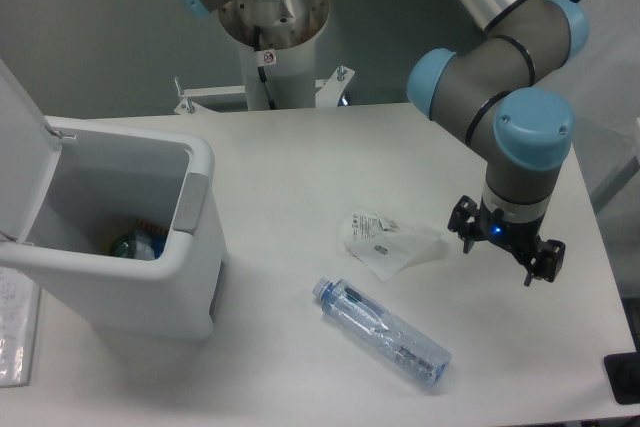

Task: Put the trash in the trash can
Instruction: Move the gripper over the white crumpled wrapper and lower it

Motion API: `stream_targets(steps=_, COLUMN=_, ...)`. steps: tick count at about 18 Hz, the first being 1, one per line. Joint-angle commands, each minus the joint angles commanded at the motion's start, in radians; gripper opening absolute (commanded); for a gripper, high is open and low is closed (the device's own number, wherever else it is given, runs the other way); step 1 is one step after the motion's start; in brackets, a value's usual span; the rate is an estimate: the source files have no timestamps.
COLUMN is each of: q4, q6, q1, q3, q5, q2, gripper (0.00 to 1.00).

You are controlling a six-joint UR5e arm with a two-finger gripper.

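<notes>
A flat crinkled whitish wrapper [388, 244] with a small printed label lies near the middle of the white table. In front of it a clear bluish plastic bottle [385, 334] lies on its side, cap toward the left. The white trash can [130, 277] stands at the left with its flip lid up and a grey latch tab on the rim facing the wrapper. My gripper [504, 242] hangs just right of the wrapper, above the table, with its black fingers spread apart and nothing between them.
Some coloured items [135, 244] lie in the bottom of the bin. The arm's base column [270, 37] stands at the back of the table. A clear sheet [15, 332] lies at the front left, and a black object [625, 377] sits at the front right corner.
</notes>
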Motion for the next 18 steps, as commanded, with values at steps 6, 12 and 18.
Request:
stream_targets(steps=6, q4=0.003, q6=-0.006, q1=-0.009, q3=-0.014, q5=-0.002, q2=0.000, gripper=1.00)
stream_targets(steps=12, q4=0.021, q6=-0.081, q1=-0.028, q3=-0.096, q5=-0.008, q2=-0.002, gripper=1.00)
stream_targets(steps=18, q4=0.044, q6=-0.066, q1=-0.052, q3=-0.187, q5=-0.009, q2=0.021, gripper=1.00)
